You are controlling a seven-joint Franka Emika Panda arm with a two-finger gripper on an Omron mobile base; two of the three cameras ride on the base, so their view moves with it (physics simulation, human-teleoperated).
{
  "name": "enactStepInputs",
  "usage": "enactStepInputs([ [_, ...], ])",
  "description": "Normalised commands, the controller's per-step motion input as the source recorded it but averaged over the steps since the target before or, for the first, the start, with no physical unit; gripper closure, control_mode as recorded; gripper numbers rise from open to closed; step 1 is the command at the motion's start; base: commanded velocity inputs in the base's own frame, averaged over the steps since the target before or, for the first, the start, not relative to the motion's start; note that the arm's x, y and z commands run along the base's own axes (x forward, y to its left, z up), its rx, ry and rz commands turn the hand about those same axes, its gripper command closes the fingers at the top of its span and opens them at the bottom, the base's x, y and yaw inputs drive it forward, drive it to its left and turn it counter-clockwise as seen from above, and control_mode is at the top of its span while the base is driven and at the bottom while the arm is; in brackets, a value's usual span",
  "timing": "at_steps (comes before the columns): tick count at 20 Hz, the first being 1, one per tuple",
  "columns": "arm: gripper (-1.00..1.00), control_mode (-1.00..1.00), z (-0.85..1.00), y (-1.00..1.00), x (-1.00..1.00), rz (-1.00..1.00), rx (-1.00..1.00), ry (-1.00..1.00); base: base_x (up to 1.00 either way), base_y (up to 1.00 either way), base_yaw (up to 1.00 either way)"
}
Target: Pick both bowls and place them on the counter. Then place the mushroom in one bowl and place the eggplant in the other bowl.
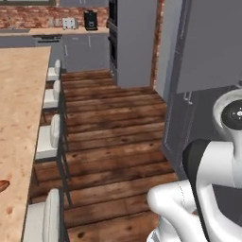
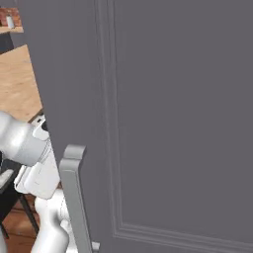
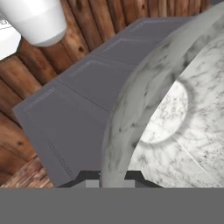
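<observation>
A kitchen with a red-brown plank floor (image 1: 113,142), brick back wall and white stools (image 1: 49,142) along a tan counter (image 1: 19,118); in the left base view the counter fills the 9 o'clock side, while the arm's white links rise at 4 o'clock beside grey cabinet fronts (image 1: 208,52); a small reddish-brown thing (image 1: 2,185) lies at the counter's near left edge, too cropped to name; in the right base view a grey cupboard door (image 2: 163,123) with a pale handle stands close in front; in the hand view the gripper (image 3: 113,178) is clamped on the rim of the bowl (image 3: 175,122), one dark tip on each side of the wall, jaws narrow; the bowl runs from the tips toward 2 o'clock, its hollow facing the camera, carried above a dark grey panelled cabinet and the planks; judging by this, the counter lies well off to the arm's left, so the bowl must swing that way; it is grey-white speckled stone-look, thick-walled, with a pale round base inside.
</observation>
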Motion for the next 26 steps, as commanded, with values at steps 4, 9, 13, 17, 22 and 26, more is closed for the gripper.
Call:
enactStepInputs([
  [4, 1.00, 1.00, 0.00, 0.00, 0.00, 0.00, 0.00, 0.00, -0.41, 0.41, 0.35],
  [9, 1.00, 1.00, 0.00, 0.00, 0.00, 0.00, 0.00, 0.00, -0.13, 0.66, 0.42],
  [13, 1.00, 1.00, 0.00, 0.00, 0.00, 0.00, 0.00, 0.00, -0.26, 0.34, 0.52],
  [17, 1.00, 1.00, 0.00, 0.00, 0.00, 0.00, 0.00, 0.00, -0.54, 0.01, 0.54],
  [22, 1.00, 1.00, 0.00, 0.00, 0.00, 0.00, 0.00, 0.00, -0.68, 0.27, 0.46],
  [26, 1.00, 1.00, 0.00, 0.00, 0.00, 0.00, 0.00, 0.00, -0.76, 0.46, 0.35],
])
